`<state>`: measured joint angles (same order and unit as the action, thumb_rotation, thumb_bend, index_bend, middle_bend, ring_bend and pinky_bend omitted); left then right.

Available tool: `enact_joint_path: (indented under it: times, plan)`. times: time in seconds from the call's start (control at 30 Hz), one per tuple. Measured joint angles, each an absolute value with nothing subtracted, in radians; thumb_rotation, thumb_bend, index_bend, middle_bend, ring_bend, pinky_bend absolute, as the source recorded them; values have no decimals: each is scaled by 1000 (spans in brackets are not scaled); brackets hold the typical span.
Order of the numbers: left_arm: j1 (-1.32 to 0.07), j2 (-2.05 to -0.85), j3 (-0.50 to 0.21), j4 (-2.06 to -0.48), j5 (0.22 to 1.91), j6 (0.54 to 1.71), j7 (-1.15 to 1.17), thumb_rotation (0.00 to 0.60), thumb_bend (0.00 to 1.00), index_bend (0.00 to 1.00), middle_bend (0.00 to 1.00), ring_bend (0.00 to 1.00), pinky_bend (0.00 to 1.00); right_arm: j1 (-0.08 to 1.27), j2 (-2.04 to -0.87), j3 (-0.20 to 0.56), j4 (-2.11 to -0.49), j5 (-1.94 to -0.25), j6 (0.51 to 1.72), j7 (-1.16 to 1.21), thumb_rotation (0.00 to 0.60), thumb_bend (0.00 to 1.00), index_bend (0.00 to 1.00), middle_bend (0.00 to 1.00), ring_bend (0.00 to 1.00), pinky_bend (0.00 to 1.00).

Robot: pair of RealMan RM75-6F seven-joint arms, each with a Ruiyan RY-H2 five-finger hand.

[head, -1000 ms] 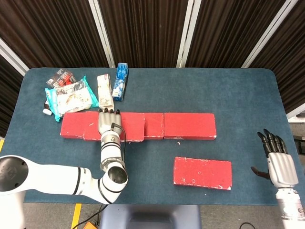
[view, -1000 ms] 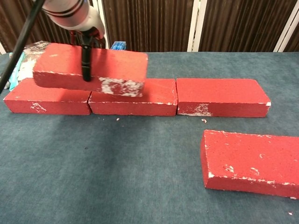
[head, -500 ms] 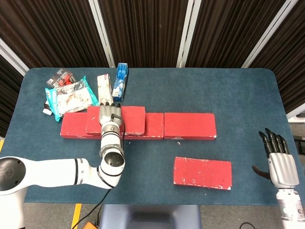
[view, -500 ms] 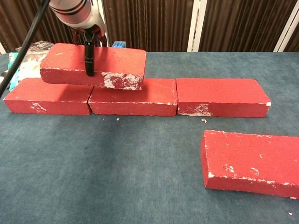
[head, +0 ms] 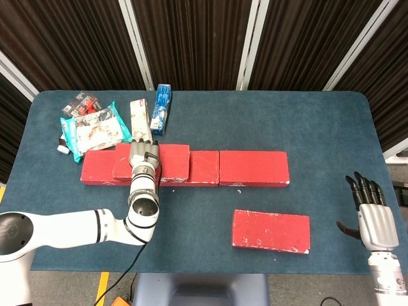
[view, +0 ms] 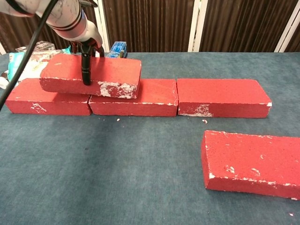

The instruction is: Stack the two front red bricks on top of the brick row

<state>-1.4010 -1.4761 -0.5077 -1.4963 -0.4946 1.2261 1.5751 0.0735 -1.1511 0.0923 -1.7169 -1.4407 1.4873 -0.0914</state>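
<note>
a: any containers here?
b: only sealed snack packets (head: 94, 127) and a blue box (head: 161, 108), just beyond the left hand (head: 144, 157). contents can't be seen.
a: what is that hand doing?
b: it grips a brick (view: 91, 76) from above, fingers over the far edge and a dark fingertip (view: 86, 70) down the near face. the brick is held just above the two left bricks of the brick row (view: 140, 97), directly under the hand.
a: the second front brick (head: 271, 231)?
b: flat on the table (head: 331, 146), between the hands, nearer the right hand (head: 373, 217).
a: and that one?
b: held level above the table's edge, fingers straight, slightly spread, holding nothing.
</note>
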Motion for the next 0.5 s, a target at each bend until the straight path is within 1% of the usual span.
enact_joint_path:
  times: [0.5]
  plan:
    - [-1375, -1493, -501, -1471, -476, 1205, 1587, 600, 231, 0, 84, 0, 92, 80, -1157, 89, -1720, -1429, 1466, -114, 600, 0, 0, 0, 0, 0]
